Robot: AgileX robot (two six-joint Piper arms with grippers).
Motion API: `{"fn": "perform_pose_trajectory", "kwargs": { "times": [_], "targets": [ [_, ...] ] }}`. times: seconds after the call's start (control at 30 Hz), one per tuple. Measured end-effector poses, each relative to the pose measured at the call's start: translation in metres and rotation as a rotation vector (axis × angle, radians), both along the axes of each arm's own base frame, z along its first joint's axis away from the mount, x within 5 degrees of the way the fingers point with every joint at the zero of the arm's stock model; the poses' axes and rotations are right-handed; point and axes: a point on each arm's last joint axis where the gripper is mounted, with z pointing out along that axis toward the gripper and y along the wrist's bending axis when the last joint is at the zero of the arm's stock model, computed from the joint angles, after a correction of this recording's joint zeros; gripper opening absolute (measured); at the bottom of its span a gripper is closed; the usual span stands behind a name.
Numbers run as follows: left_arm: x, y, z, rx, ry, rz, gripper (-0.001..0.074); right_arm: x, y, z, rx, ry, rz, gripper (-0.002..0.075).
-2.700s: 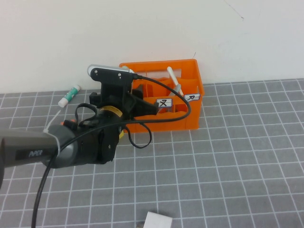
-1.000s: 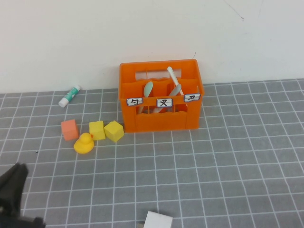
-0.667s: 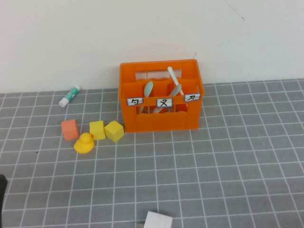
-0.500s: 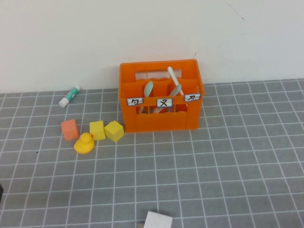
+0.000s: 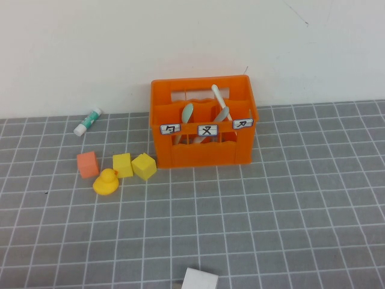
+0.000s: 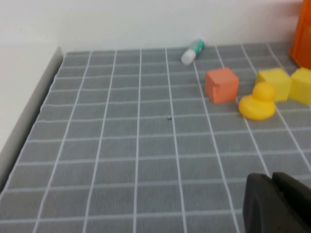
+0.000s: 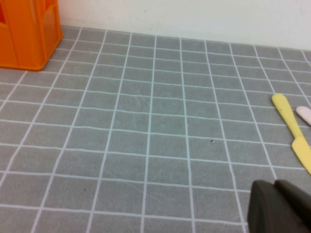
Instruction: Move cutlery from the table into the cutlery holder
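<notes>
Left gripper: out of the high view, low over the table, well left of the holder; shut, holding nothing.
Tube: by the wall, well left of the holder. Not cutlery.
Toys: orange cube, duck and two yellow cubes, left of the holder's front. Leave them be.
Holder: orange, against the wall, three labels on its front.
Spoon: in the holder, left of middle, leaning.
Knife: in the holder, right of middle, handle above the rim.
Fork: in the holder, beside the knife.
Card: white, well in front of the holder.
Right gripper: also out of the high view, low over the table, well right of the holder; shut, holding nothing.
Yellow piece: flat on the table, well right of the holder, a pale pink piece just beside it.
Handling: probably light, stiff, slick plastic; lying flat, it likely wants a pinch across the narrow handle, mid-length.
</notes>
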Motion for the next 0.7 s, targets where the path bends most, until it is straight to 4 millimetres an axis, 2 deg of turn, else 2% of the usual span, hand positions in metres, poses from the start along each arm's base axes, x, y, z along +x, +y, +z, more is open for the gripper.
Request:
{"fn": "perform_pose_trajectory", "kwargs": {
  "times": [0.13, 0.7],
  "targets": [
    [-0.0084, -0.0003, -0.0046, 0.001, 0.019, -0.001, -0.0001, 0.0000, 0.0000, 0.0000, 0.000, 0.000, 0.000, -0.0003],
    [-0.0098, 0.0003, -0.0041, 0.019, 0.022, 0.001, -0.0001, 0.0000, 0.0000, -0.0001, 0.000, 0.001, 0.000, -0.0003]
  ]
}}
